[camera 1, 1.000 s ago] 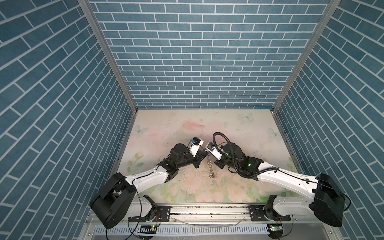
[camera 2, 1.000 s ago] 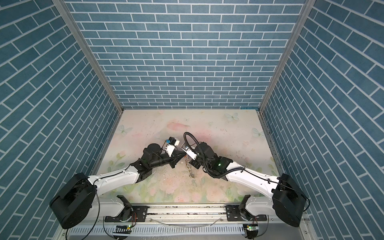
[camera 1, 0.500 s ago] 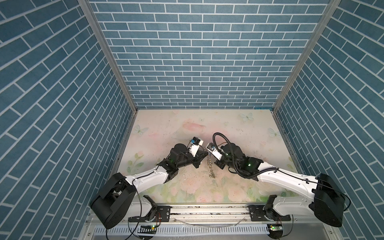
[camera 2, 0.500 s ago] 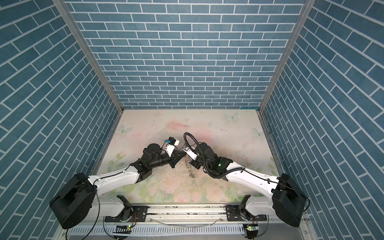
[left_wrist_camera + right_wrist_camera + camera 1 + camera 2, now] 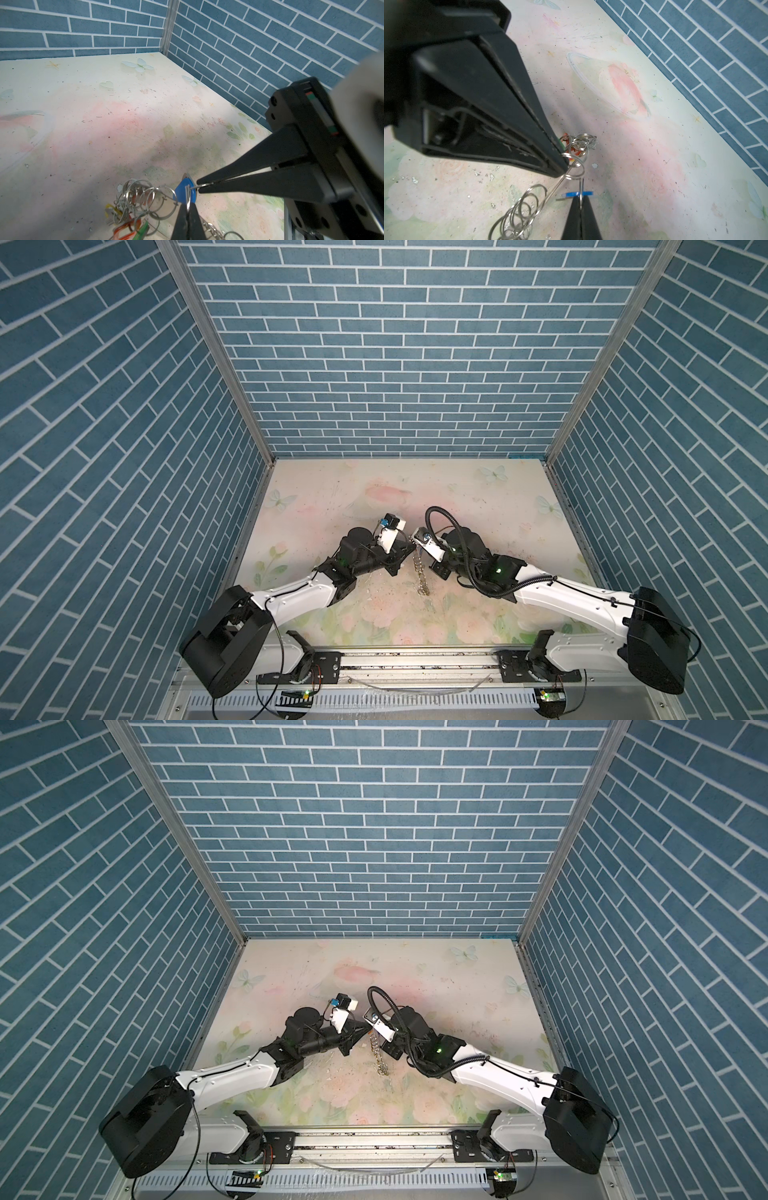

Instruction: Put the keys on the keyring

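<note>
Keyring (image 5: 420, 577) hangs over the middle of the table (image 5: 374, 497), its chain of split rings running long from the grip down toward the near edge. The left gripper (image 5: 564, 168) is pinched tight on its thin wire. The right gripper (image 5: 197, 185), tip to tip with it, is pinched tight on the small ring of the blue key (image 5: 182, 191).

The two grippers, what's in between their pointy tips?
A blue key tag on a small ring, seen in both wrist views. The right gripper pinches that ring; the left gripper pinches a ring of the keyring.
</note>
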Controlling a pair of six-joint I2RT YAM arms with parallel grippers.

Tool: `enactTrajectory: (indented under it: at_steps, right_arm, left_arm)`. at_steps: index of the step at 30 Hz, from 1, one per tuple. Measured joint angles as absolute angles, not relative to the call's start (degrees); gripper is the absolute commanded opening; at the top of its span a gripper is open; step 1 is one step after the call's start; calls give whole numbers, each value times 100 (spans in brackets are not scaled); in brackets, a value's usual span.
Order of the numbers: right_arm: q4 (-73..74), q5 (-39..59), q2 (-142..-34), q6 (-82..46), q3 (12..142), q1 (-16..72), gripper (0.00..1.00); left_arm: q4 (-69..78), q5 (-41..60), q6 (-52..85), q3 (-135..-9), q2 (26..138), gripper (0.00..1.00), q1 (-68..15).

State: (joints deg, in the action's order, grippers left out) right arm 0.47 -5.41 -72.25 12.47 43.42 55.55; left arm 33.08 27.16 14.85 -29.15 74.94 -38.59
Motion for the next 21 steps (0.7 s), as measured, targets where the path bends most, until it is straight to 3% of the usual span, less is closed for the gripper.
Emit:
enactTrajectory:
  at_steps: [21]
  right_arm:
    - [54, -296, -7225, 1245, 4342, 5542, 0]
  left_arm:
    - [3920, 2679, 1922, -2766, 7712, 0, -3854]
